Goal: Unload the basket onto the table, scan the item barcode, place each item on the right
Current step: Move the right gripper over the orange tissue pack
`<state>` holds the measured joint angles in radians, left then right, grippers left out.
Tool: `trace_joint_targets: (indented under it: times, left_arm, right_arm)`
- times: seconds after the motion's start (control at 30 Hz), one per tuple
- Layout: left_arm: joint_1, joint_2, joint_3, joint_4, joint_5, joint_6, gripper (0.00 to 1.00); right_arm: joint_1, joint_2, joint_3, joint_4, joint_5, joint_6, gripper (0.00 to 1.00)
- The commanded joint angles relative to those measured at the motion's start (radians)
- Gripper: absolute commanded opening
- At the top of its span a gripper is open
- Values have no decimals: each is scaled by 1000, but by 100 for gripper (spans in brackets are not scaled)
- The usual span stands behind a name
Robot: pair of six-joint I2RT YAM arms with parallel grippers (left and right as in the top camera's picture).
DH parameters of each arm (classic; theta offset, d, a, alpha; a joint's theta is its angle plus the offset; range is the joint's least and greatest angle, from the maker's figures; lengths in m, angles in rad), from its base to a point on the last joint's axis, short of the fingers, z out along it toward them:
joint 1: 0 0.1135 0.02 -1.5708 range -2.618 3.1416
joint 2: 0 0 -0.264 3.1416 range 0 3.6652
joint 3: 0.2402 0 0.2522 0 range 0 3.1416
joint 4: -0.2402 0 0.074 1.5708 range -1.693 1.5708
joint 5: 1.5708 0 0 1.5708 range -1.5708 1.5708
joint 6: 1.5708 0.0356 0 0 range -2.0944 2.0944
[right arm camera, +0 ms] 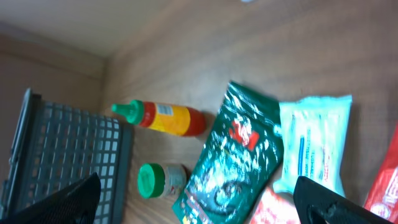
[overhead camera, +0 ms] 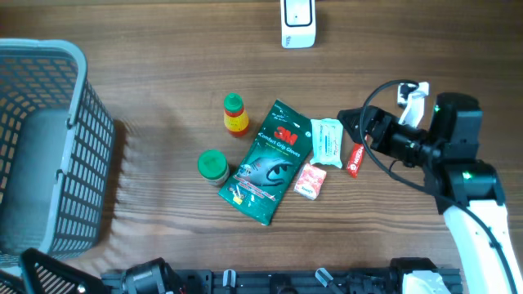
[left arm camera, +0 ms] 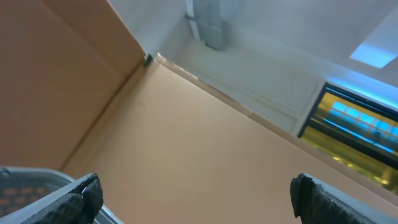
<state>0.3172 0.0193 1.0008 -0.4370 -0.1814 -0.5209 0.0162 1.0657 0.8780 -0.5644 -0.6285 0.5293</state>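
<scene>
No item is lifted yet. The candidates lie in a loose cluster mid-table.

Nearest the right gripper (overhead camera: 353,131) is a pale packet (overhead camera: 328,140). It is soft white-and-light-blue film, flat and oblong, with crimped ends.

- **Green pouch** (overhead camera: 274,159): just beside the packet, lying on a diagonal. Glossy, crinkled plastic.
- **Pink-and-white box** (overhead camera: 310,180): small, sits at the packet's lower corner.
- **Red stick** (overhead camera: 355,160): slim, lies under the gripper's edge. They do not touch.
- **Sauce bottle** (overhead camera: 235,114): beyond the pouch, standing upright. Orange-red body, green cap.
- **Green-lidded jar** (overhead camera: 213,167): near the bottle.

**Grippers**
- Right gripper: jaws spread wide with nothing between them, aimed at the packet end of the cluster.
- Left gripper (left arm camera: 198,196): fingers also spread and empty. Its camera tilts up at the wall, away from the work.

**Step in hand:** approach and selection, ahead of any grasp.

**Next move, as I judge it:**
- Drop the fingers low enough to catch an edge of thin, slippery film lying flat on wood.
- Avoid dragging the neighbours, which crowd close.
- Carry the item to the scanner (overhead camera: 298,23), a white upright unit at the far edge, well apart from the cluster.
- Turn the printed code toward the scanner. No barcode is legible in any view, so that face may need finding.

**Surroundings:** a grey plastic lattice basket (overhead camera: 94,139) stands at the left. The table (overhead camera: 163,65) is brown wood-grain.
</scene>
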Motion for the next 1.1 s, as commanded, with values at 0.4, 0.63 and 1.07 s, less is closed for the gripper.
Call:
trace_joint_targets:
  times: [0.4, 0.63, 1.07]
  left_arm:
    - [-14, -14, -7, -53, 61, -195, 100]
    - [-40, -14, -7, -46, 61, -195, 100]
    - [-39, -14, -7, -28, 24, -195, 100]
  right_arm:
    - [405, 313, 12, -151, 437, 98, 91]
    - [406, 319, 12, -106, 436, -29, 99]
    - [406, 319, 12, -28, 475, -32, 99]
